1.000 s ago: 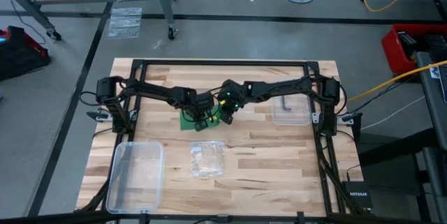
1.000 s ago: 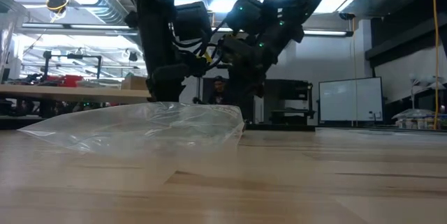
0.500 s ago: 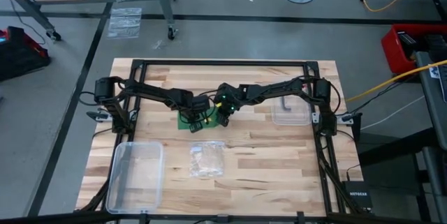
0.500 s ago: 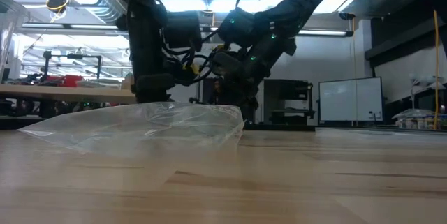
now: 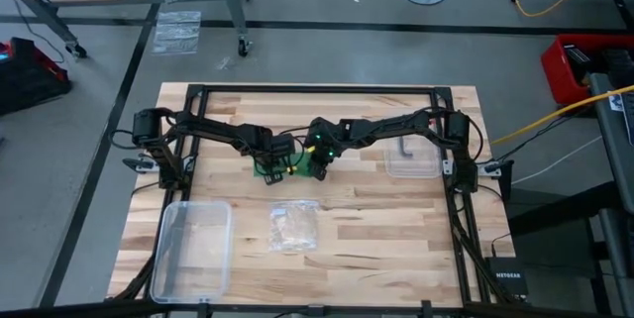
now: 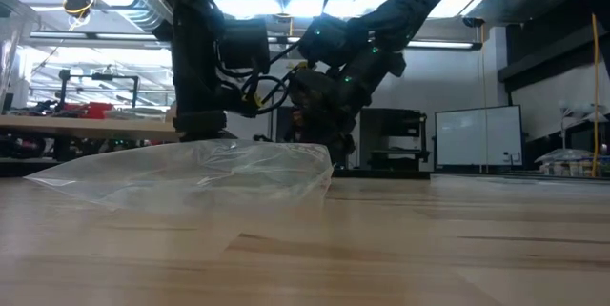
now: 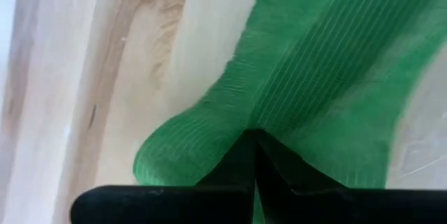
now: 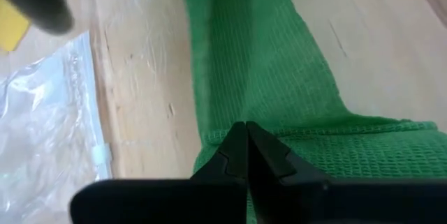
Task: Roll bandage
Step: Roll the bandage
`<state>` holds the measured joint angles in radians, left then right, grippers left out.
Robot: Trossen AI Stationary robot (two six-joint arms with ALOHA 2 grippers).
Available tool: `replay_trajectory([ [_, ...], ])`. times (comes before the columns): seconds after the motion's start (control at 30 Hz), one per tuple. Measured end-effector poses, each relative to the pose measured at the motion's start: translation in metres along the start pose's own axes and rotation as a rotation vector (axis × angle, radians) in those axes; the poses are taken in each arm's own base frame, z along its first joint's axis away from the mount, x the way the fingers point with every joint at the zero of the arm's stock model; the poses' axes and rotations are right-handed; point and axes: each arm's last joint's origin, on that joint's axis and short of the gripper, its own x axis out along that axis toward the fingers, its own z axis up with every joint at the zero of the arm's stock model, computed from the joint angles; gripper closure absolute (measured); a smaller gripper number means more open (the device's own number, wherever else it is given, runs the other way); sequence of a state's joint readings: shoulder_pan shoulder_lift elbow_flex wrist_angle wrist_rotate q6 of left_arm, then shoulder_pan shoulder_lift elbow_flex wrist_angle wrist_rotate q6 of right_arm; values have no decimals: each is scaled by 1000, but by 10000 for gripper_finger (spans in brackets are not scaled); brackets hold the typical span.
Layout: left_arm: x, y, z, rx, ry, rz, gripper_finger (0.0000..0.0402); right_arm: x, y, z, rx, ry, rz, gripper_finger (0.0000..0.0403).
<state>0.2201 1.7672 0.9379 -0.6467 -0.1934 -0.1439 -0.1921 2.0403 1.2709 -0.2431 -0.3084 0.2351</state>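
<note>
The bright green bandage [image 5: 262,170] lies on the wooden table at mid-table, a little toward the far edge, between my two grippers. In the left wrist view the bandage [image 7: 314,63] is a ribbed strip that bulges up around the fingertips. In the right wrist view the bandage [image 8: 258,56] runs away flat from a folded-over end. My left gripper [image 5: 274,171] is shut on it. My right gripper [image 5: 319,169] is shut on it too, a short way toward the table's right. In the low view a clear bag hides both sets of fingertips. My left gripper [image 7: 253,137] pinches a raised fold of the bandage [image 7: 202,137] between its two fingers, from above, pointing steeply down. The cloth bulges on either side of the fingertips and rests on the table. My right gripper [image 8: 244,130] pinches the bandage at its folded-over end [image 8: 314,140] between its two fingers, slanting down from the table's right. The strip beyond the fingers lies flat on the table.
A crinkly clear plastic bag [image 5: 293,226] lies just nearer than the grippers and fills the low view's front as the bag [image 6: 191,168]. A clear plastic box [image 5: 193,249] stands at the near left. Another clear container [image 5: 413,157] sits at the right.
Both grippers have sunk toward the table, still shut, and tipped more steeply. My left gripper has gone a little toward the table's left. Less of the green bandage shows in the high view than before.
</note>
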Motion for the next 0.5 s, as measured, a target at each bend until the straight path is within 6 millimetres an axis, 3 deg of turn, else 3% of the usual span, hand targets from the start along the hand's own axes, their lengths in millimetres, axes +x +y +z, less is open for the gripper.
replay_trajectory([
  [0.5, 0, 2, -6, 35, 56, 29, 401, 1, -1, -4, -9, 39, -5, 403],
])
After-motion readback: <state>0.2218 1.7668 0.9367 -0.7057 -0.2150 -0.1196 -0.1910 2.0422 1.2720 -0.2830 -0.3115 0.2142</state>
